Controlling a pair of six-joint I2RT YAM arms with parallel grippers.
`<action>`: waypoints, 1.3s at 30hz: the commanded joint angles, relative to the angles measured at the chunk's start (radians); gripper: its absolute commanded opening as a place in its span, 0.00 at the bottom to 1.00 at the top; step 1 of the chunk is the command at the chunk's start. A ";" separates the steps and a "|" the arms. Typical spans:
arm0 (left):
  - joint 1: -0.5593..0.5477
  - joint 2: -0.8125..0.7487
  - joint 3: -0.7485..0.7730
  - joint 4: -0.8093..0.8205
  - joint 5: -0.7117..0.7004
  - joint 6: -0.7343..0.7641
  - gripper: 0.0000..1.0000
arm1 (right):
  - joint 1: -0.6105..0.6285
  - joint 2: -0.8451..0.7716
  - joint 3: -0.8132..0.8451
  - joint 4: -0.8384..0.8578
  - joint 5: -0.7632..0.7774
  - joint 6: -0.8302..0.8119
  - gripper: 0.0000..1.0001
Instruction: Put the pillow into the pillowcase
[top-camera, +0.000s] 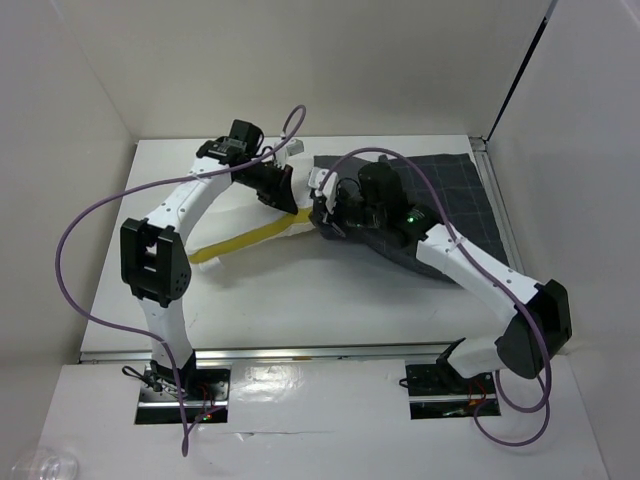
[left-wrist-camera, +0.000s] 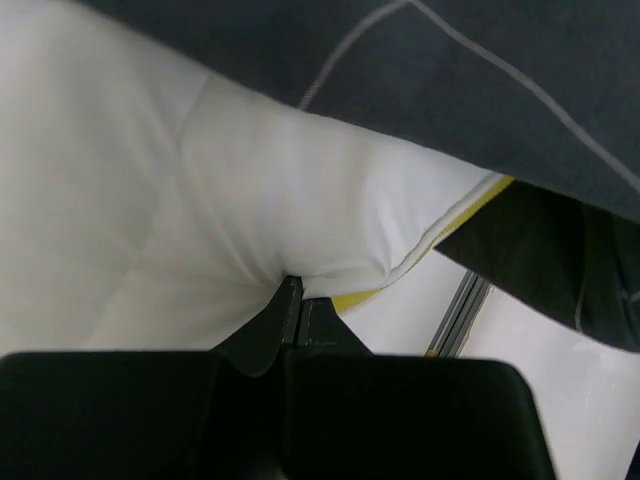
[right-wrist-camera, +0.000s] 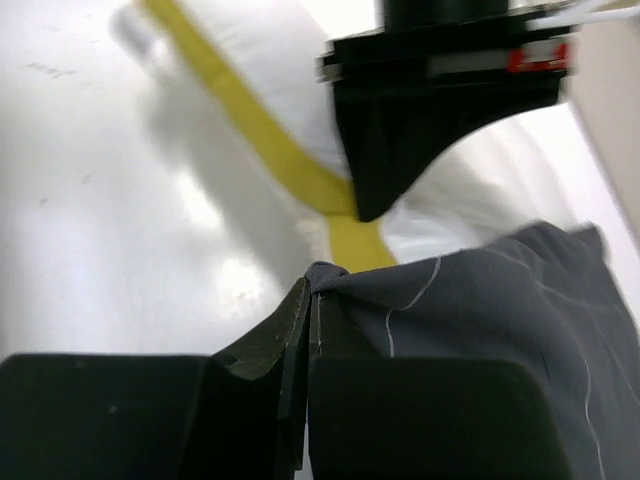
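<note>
Feeding the pillow (left-wrist-camera: 250, 200) into the pillowcase (top-camera: 440, 190) looks barely begun, with one corner under its open edge. The left gripper (left-wrist-camera: 297, 290) pinches the pillow there and the right gripper (right-wrist-camera: 310, 285) pinches the hem; next, push deeper

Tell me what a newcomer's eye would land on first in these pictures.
The left gripper is pinched shut on the edge of the soft white quilted pillow, just by its yellow band. Close beside it, the right gripper is shut on a bunched edge of the dark charcoal-grey checked fabric pillowcase. The rest of the case lies spread over the far right part of the white table.
</note>
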 joint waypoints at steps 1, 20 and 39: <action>-0.014 -0.024 0.002 0.115 -0.003 -0.039 0.00 | 0.045 -0.018 0.048 -0.074 -0.177 0.018 0.00; -0.025 -0.085 -0.185 0.190 -0.094 -0.039 0.00 | -0.331 0.199 0.292 -0.284 0.002 0.341 0.66; -0.120 -0.251 -0.406 0.283 -0.275 0.052 0.00 | -0.441 0.787 0.776 -0.440 -0.200 0.658 0.66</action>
